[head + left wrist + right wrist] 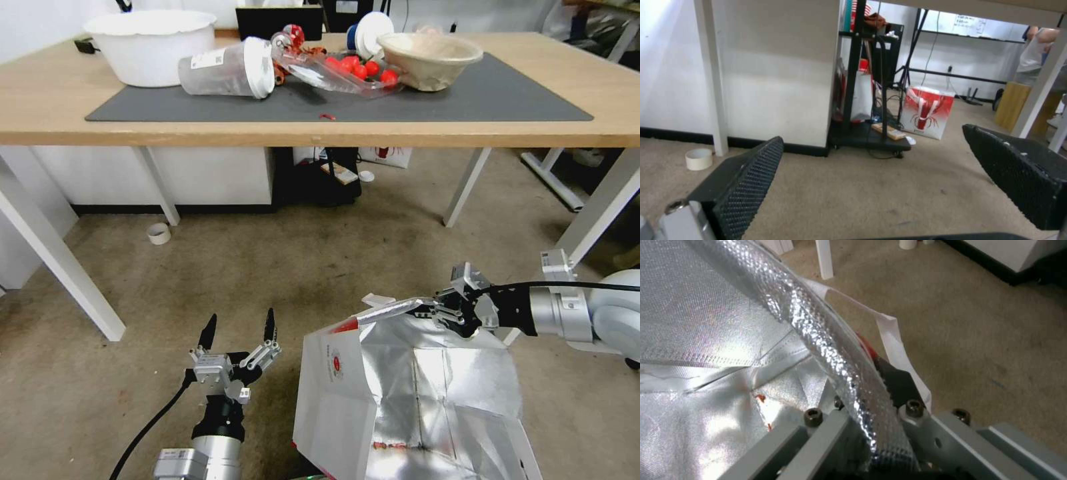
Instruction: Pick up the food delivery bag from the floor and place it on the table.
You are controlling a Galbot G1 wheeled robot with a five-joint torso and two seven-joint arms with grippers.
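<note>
The food delivery bag (373,393) hangs above the floor (300,267) at lower right, white with a small red logo, its mouth open and silver foil lining showing. My right gripper (437,310) is shut on the bag's far top rim; the right wrist view shows the foil rim (840,356) pinched between the jaws and a white strap handle (891,336) beside it. My left gripper (239,328) hovers open just left of the bag, its black fingers (746,180) spread wide with bare floor between them. The table (320,127) stands ahead with a dark grey mat (507,93).
On the mat lie a white basin (150,47), a tipped plastic cup (227,68), a clear tray of red fruit (347,70) and a paper bowl (430,60). White table legs (57,253) flank the floor. A tape roll (159,233) and a black stand (867,83) sit beneath.
</note>
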